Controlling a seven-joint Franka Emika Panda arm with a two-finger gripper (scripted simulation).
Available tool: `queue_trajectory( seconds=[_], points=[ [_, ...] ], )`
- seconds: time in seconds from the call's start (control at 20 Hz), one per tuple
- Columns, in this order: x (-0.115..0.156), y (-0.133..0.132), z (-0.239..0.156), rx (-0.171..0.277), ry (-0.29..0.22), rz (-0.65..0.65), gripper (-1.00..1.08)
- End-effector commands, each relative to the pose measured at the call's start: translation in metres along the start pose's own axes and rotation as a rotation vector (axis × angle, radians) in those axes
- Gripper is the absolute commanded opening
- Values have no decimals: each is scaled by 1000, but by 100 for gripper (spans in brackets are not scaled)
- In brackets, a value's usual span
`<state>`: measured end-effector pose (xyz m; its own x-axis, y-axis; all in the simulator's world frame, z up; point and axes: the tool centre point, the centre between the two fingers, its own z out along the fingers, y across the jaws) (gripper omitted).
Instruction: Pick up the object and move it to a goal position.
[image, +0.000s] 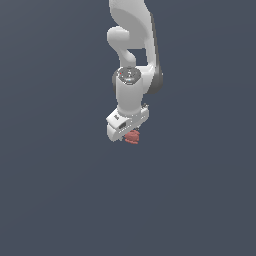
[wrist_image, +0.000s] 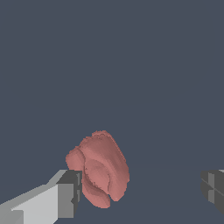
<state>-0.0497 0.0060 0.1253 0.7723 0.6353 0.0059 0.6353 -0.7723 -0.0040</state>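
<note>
The white Panda arm (image: 134, 45) reaches down over a plain dark grey-blue surface (image: 60, 200), its white two-fingered gripper (wrist_image: 140, 188) pointing downward. The small dull-red, lumpy object (wrist_image: 99, 168) sits between the dark grey finger pads (wrist_image: 70, 192), right against one pad (whether it actually touches is hard to tell) and well apart from the other. The jaws stand wide, gripping nothing. In the exterior view the object (image: 132, 137) peeks out just beneath the gripper's body.
</note>
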Motion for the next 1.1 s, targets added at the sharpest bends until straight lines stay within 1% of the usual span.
queue_trajectory(
  seconds=[0.0,0.35,0.55,0.8,1.05],
  points=[
    [-3,-5,4,-1,-1,-77,100],
    [-11,-20,13,-2,-4,-285,100],
    [-15,-27,17,-2,-6,-384,100],
    [-19,-33,21,-2,-6,-473,100],
    [-21,-37,23,-2,-7,-523,100]
  ],
)
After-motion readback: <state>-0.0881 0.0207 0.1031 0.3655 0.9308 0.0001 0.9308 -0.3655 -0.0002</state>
